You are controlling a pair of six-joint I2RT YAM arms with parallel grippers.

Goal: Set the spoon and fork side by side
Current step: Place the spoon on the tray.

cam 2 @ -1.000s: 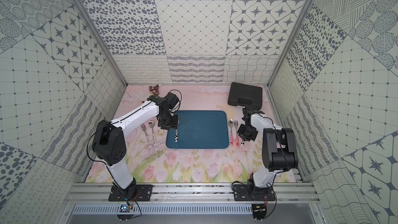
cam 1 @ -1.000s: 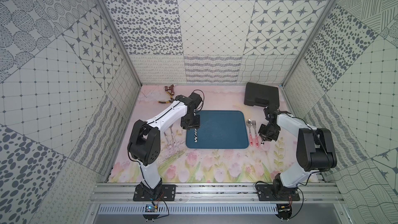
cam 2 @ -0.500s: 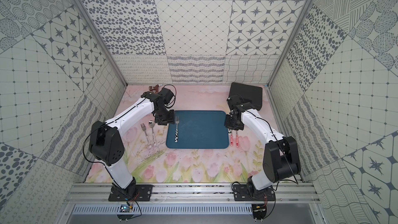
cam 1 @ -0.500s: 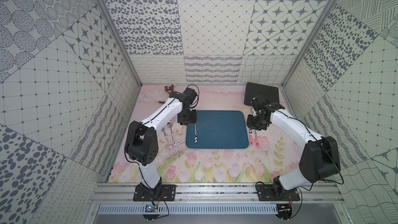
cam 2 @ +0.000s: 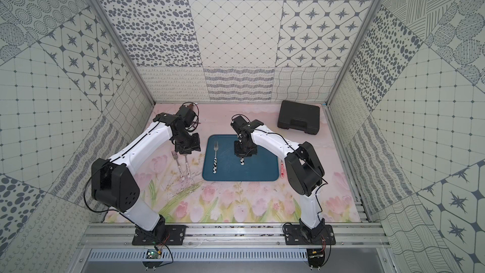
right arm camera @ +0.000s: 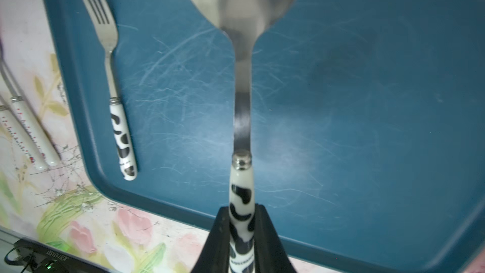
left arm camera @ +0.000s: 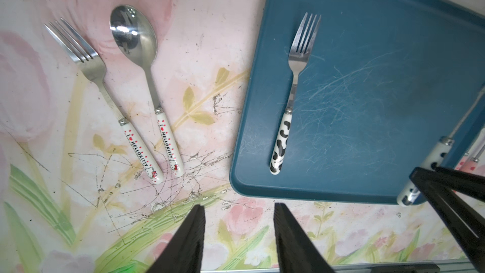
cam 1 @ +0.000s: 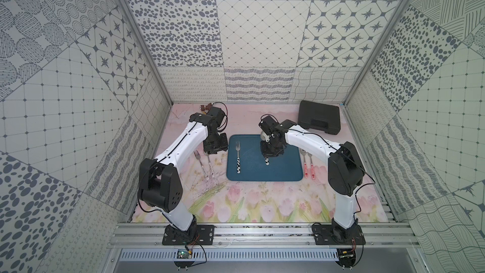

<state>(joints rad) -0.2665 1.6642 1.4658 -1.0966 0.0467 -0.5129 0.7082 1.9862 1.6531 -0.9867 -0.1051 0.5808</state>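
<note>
Spoon (right arm camera: 242,116) with cow-spotted handle is clamped in my right gripper (right arm camera: 241,214), held above the blue tray (right arm camera: 354,106). The matching fork (right arm camera: 112,74) lies flat there, apart from it. My left gripper (left arm camera: 239,206) has its jaws apart, empty. Next I must lower the spoon parallel, just beside the fork.

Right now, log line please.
left gripper open, empty | right gripper shut on cow-print spoon, over tray | cow-print fork lying on tray
</note>
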